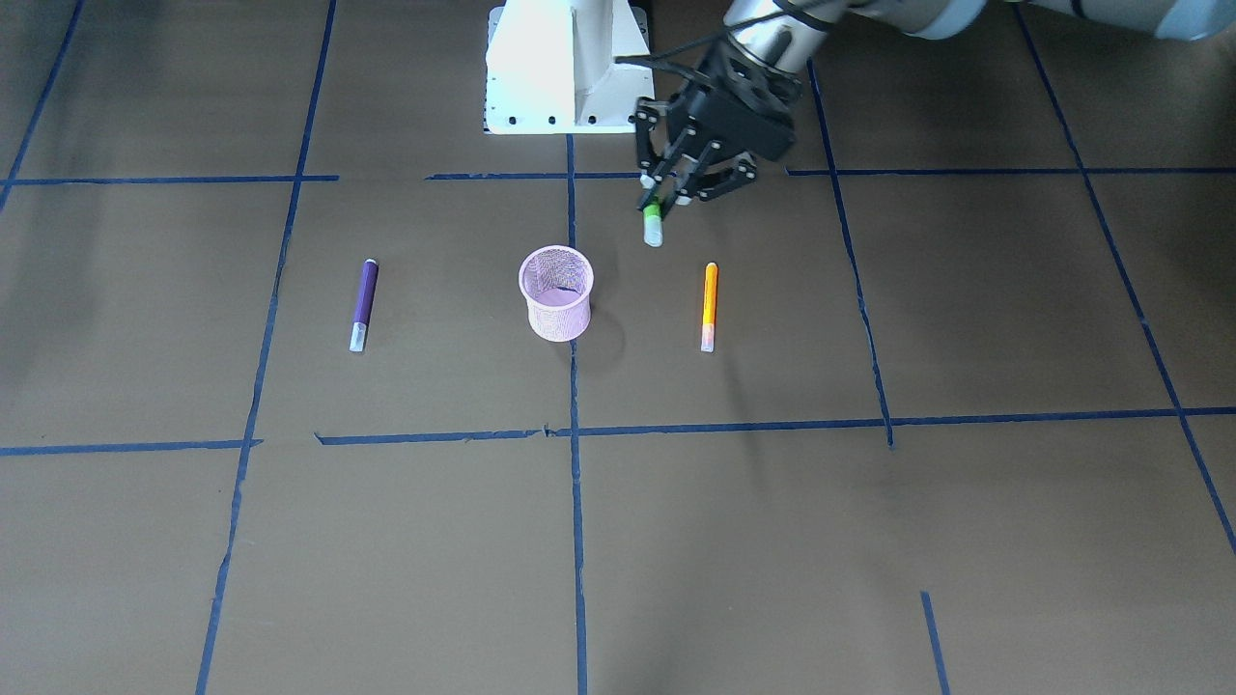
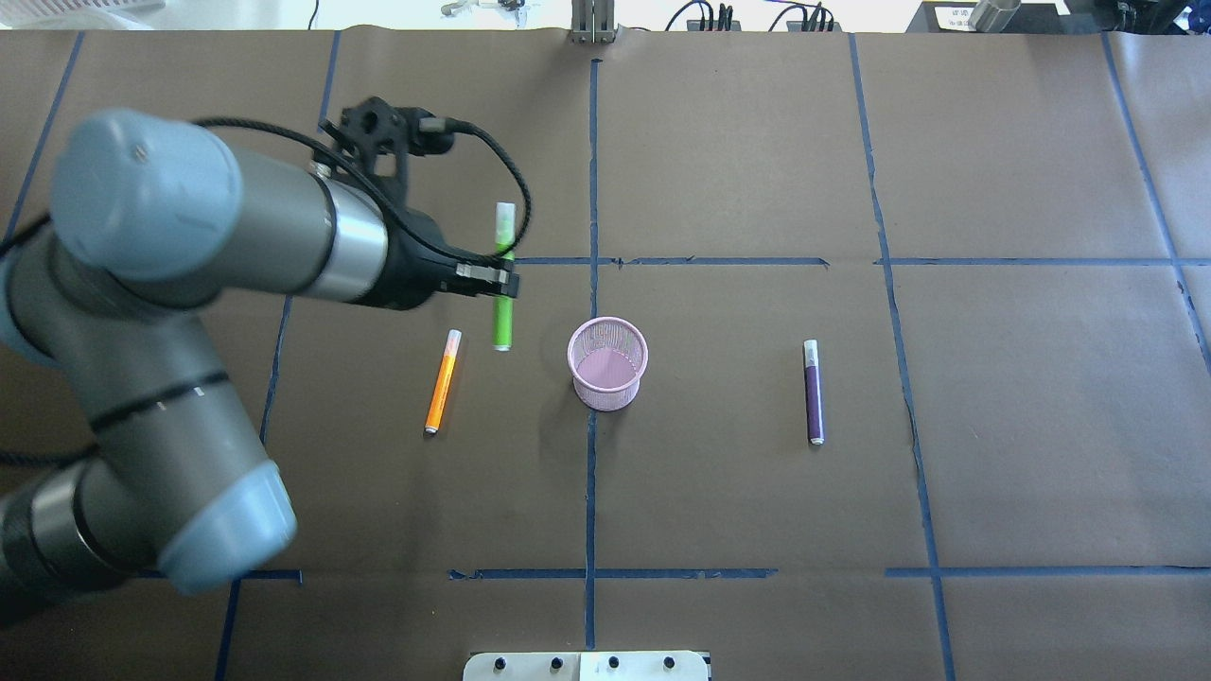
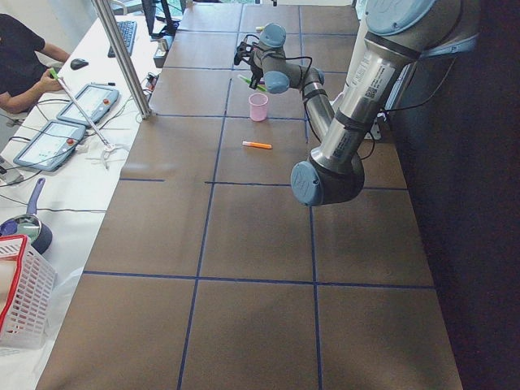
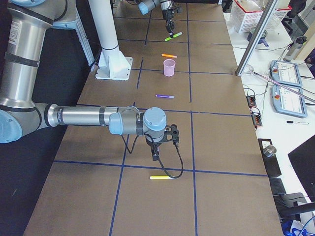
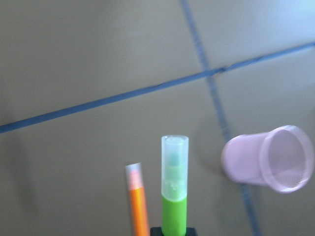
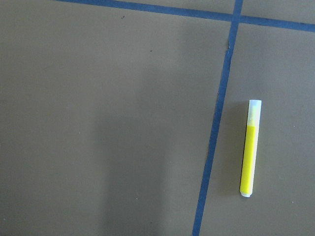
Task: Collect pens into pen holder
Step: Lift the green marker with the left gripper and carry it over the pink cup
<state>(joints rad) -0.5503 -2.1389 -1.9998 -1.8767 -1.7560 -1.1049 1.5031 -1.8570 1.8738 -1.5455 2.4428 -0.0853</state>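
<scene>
My left gripper [image 1: 666,198] is shut on the green pen [image 2: 503,317], gripping it near mid-length and holding it above the table, to the left of the pink mesh pen holder [image 2: 608,364] in the overhead view. The orange pen [image 2: 442,381] lies flat just beside and below the held one. On the holder's other side lies the purple pen [image 2: 813,392]. From the left wrist, the green pen [image 5: 174,196] points its clear cap forward, with the pen holder [image 5: 268,157] to its right. My right gripper [image 4: 156,152] hovers near a yellow pen [image 6: 250,147]; it is open.
Blue tape lines [image 1: 575,434] grid the brown table. The white robot pedestal [image 1: 565,68] stands behind the holder. A person [image 3: 20,61] sits at a side desk with tablets, and a white basket [image 3: 20,301] stands off the table's edge.
</scene>
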